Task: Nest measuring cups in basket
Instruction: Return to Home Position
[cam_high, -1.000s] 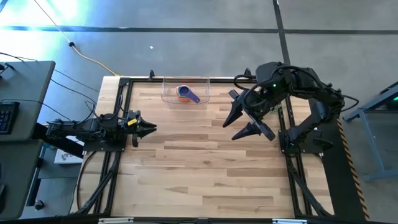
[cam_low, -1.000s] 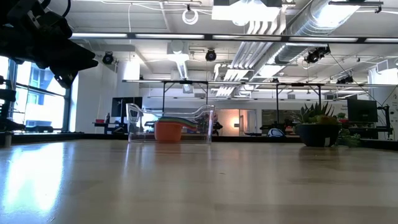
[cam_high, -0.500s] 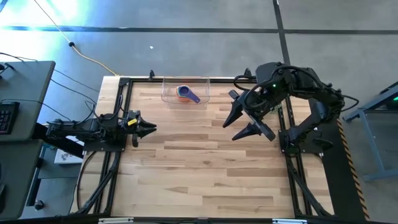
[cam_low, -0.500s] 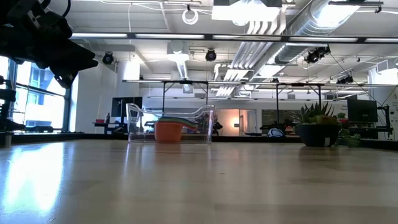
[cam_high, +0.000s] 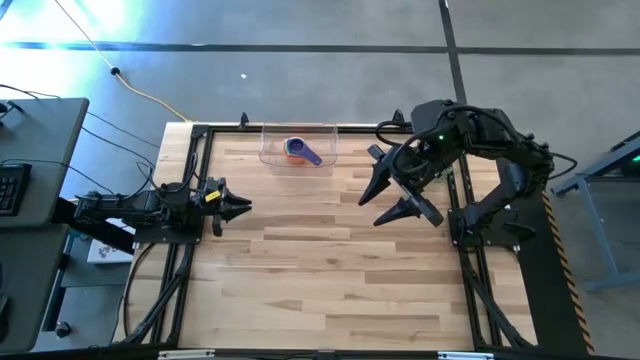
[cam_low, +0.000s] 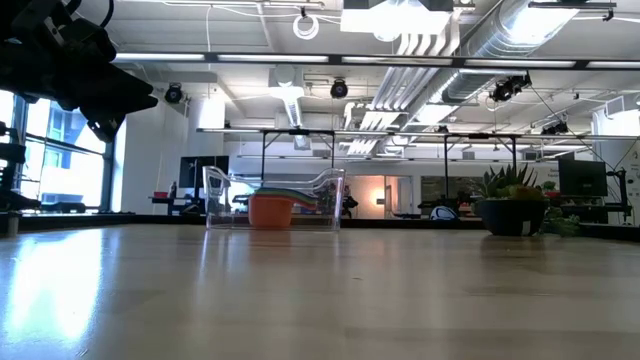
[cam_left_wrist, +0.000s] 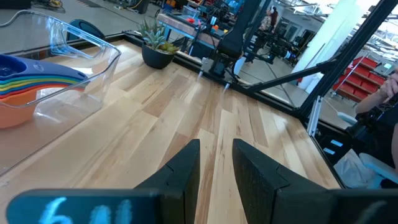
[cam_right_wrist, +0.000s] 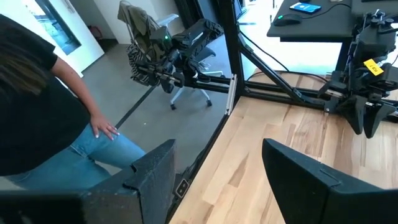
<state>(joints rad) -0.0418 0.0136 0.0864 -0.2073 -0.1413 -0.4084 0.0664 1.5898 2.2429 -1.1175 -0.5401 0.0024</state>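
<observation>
The clear basket (cam_high: 298, 145) stands at the table's far edge, a little left of the middle. Several measuring cups (cam_high: 297, 151) sit nested inside it on its floor. The orange one (cam_left_wrist: 15, 106) is outermost, and a blue handle (cam_high: 311, 156) lies on top. The low view shows the stack (cam_low: 271, 209) through the basket's wall (cam_low: 220, 195). My left gripper (cam_high: 243, 207) waits low at the table's left edge, open by a narrow gap (cam_left_wrist: 216, 163), nothing between its fingers. My right gripper (cam_high: 375, 204) hangs raised over the table's right side, wide open (cam_right_wrist: 217, 168) and empty.
A potted plant (cam_left_wrist: 155, 50) stands by the table's far right, also in the low view (cam_low: 510, 205). A person (cam_right_wrist: 43, 118) stands on the floor just beyond the table's near edge. Bare wood (cam_high: 330, 260) stretches between the arms and toward the near edge.
</observation>
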